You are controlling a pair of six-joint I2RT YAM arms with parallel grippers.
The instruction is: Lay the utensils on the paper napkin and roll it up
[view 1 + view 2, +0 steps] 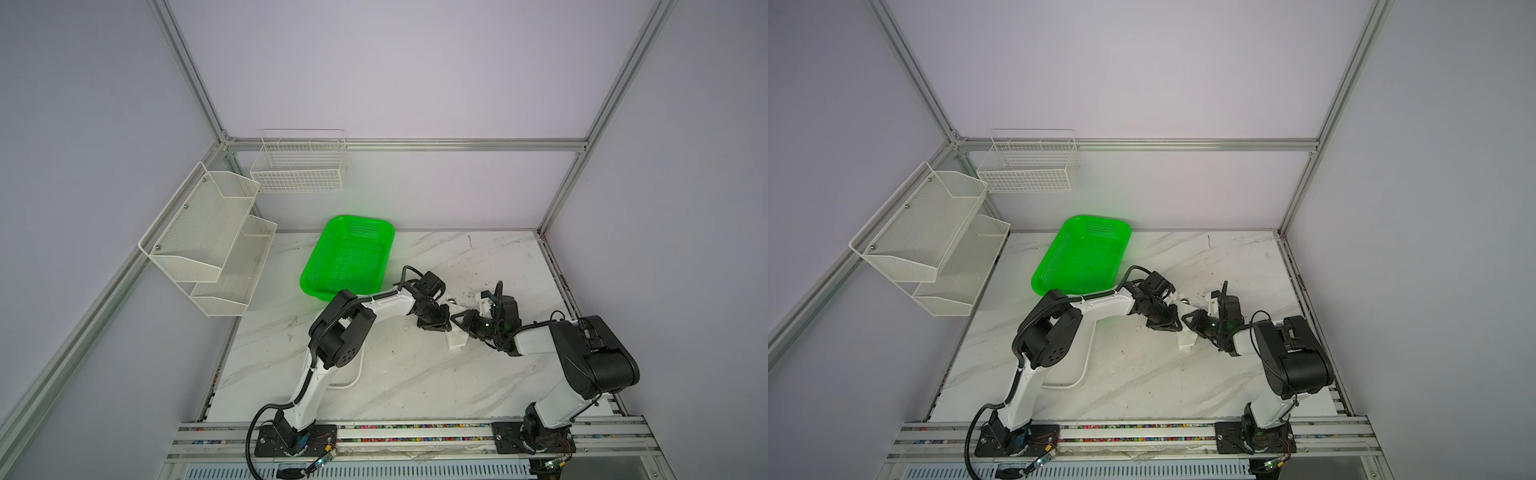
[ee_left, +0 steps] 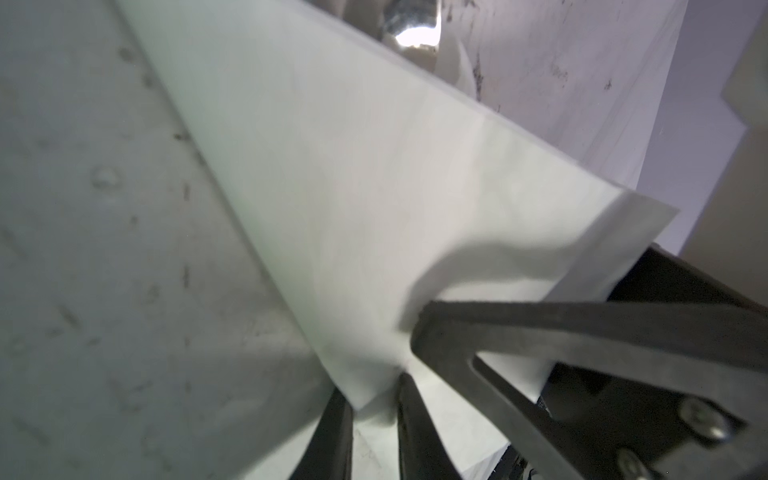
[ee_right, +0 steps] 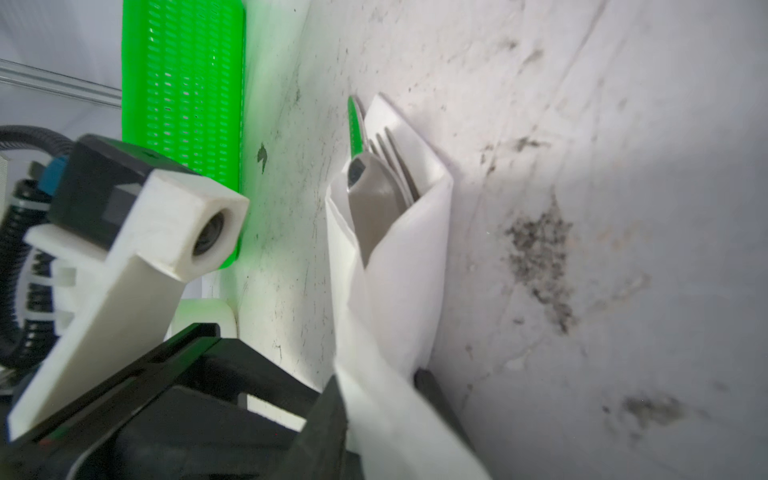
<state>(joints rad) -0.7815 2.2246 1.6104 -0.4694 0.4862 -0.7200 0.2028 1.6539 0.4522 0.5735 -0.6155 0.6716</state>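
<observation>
While the paper napkin (image 3: 399,291), wrapped around the utensils (image 3: 382,187), sits mid-tabletop (image 1: 395,374) near the green basket (image 1: 349,257), I see my left claw (image 2: 386,361) and right claw (image 3: 378,386) each pinching it.

Arms bent inward; left hand (image 1: 435,325) and right hand (image 1: 459,321) nearly meet, both pinched
</observation>
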